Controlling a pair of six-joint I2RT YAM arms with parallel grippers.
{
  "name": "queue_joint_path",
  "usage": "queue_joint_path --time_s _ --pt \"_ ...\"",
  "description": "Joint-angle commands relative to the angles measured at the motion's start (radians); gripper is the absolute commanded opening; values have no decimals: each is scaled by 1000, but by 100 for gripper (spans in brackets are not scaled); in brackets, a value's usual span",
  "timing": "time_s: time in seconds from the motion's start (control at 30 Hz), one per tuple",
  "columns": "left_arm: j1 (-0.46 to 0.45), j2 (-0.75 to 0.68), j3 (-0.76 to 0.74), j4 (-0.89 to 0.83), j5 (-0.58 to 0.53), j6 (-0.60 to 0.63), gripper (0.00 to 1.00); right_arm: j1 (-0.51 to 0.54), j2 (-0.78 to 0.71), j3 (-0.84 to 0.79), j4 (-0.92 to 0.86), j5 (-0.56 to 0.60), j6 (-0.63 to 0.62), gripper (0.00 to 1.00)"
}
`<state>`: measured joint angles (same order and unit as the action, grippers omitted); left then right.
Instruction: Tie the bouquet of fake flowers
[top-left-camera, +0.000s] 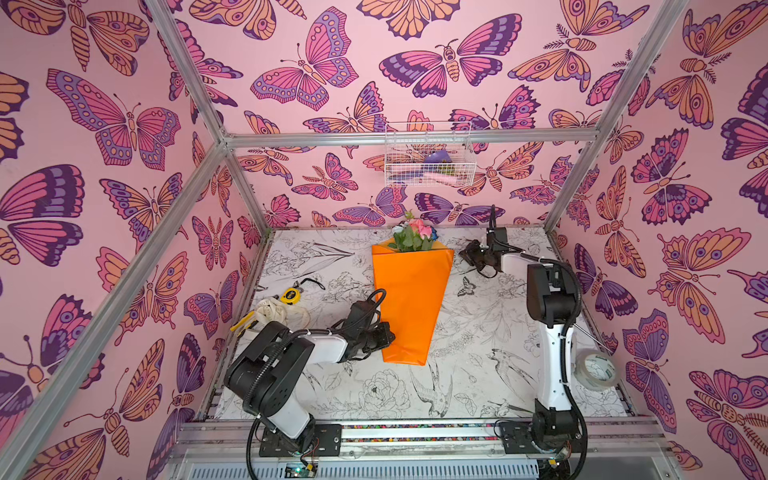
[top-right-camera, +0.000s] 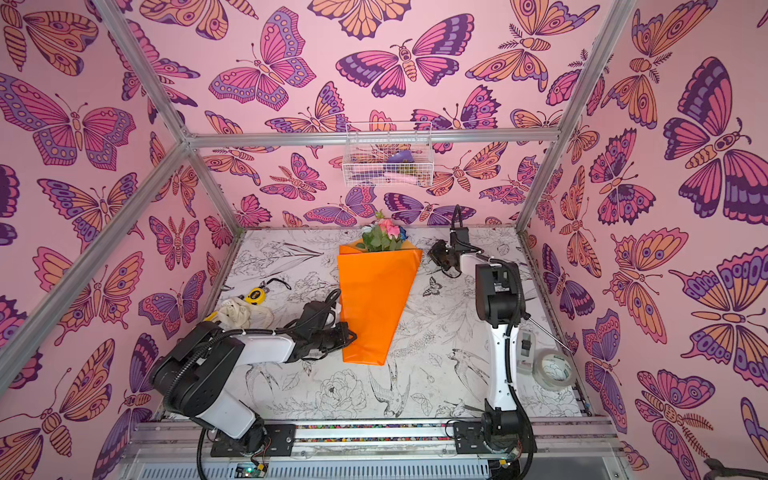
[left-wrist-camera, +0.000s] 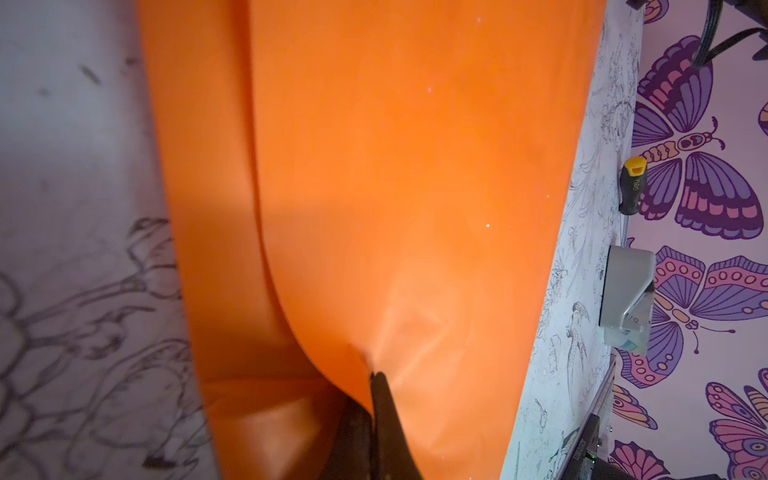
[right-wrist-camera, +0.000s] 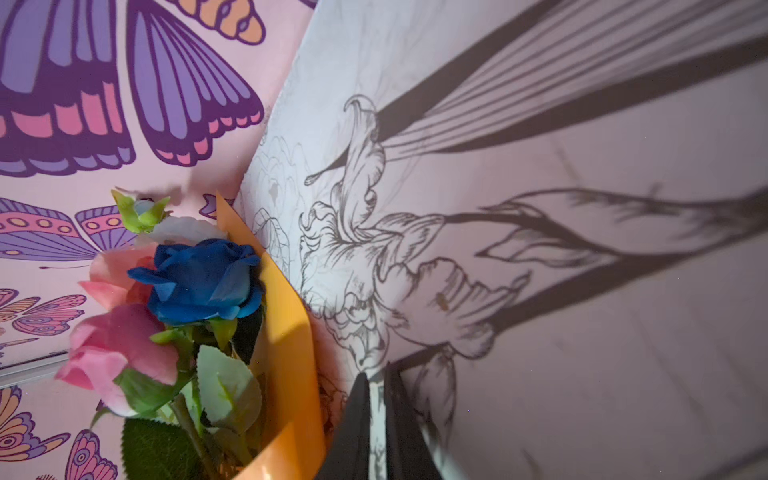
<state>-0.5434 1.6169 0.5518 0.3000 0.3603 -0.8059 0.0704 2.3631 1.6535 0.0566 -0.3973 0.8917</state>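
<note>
The left claw (left-wrist-camera: 372, 376) is clenched on the bouquet of fake flowers (top-left-camera: 409, 299), pinching one long edge of its orange wrapping paper (left-wrist-camera: 415, 166) near the narrow end. In the left wrist view the paper puckers at the pinch and its upper layer curves up off the layer beneath.

The right claw (right-wrist-camera: 376, 374) is parted only by a narrow slit. The pale surface (top-left-camera: 478, 374), printed with line drawings of flowers and birds, shows through the gap, and nothing is held. This claw sits low, just beside the wide mouth of the wrap; whether it touches the paper cannot be told.

The bouquet lies flat in the middle of the surface, between the two arms, as a long orange cone with its narrow end toward the camera. Pink roses (right-wrist-camera: 116, 353), a blue rose (right-wrist-camera: 203, 282), a white bloom and green leaves stick out of the wide end near the back wall.

A white wire basket (top-left-camera: 430, 160) hangs on the back wall above the bouquet. It holds something purple and something pale pink, too small to identify.
</note>
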Motion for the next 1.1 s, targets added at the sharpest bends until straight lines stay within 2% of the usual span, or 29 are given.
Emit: queue_joint_path --time_s 0.0,0.23,0.43,0.63,0.77,1.07 --pt "1 50 -46 -149 -28 2 0 -9 -116 -115 -39 -21 -54 18" --pt "0 50 -46 -146 -22 8 0 31 -438 -540 154 -103 -23 21" --pt "2 62 -39 -142 -14 13 0 205 -642 -826 195 -99 -6 21" --pt "5 61 -39 -142 -11 14 0 371 -709 -991 307 -89 119 18" --pt "5 62 -39 -143 -6 11 0 465 -700 -1002 309 -91 158 15" --pt "6 60 -40 -144 -7 10 0 493 -644 -1041 310 -86 199 10"
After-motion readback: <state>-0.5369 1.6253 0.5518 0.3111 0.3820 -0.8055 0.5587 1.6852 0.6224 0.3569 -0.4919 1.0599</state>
